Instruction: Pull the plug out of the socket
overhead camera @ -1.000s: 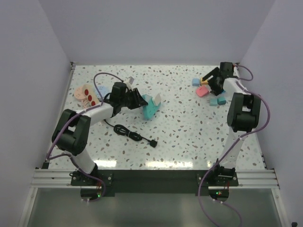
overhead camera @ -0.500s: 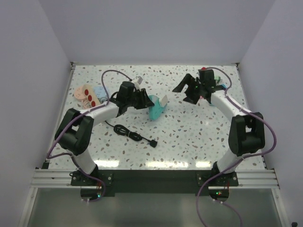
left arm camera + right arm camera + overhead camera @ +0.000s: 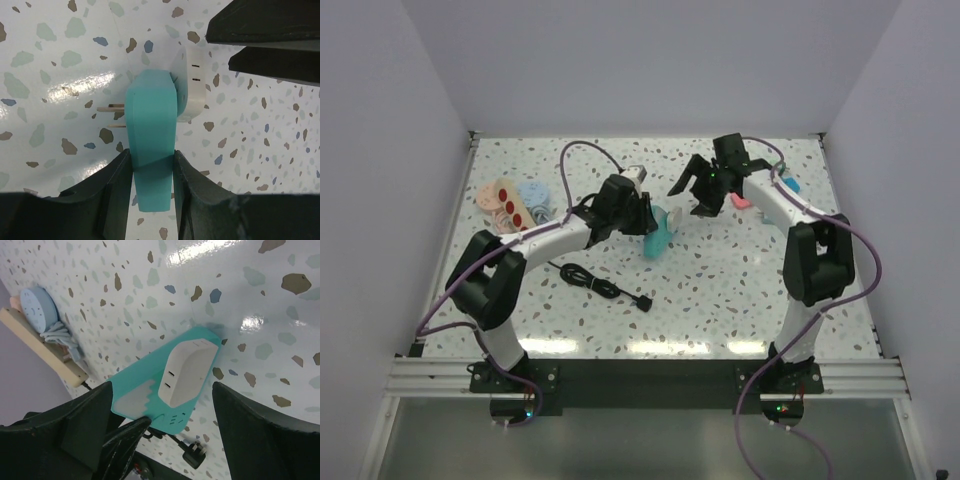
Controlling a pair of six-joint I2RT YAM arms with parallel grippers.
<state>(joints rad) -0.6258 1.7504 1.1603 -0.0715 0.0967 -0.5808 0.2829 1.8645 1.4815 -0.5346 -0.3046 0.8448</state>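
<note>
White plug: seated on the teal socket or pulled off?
Seated: the white plug sits flush on the teal socket, no gap, in both wrist views.

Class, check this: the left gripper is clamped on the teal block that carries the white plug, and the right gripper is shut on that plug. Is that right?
Not quite. The right gripper is open: in the right wrist view its fingers stand apart on either side of the white plug, clear of it. The left gripper is indeed clamped on the teal block.
</note>
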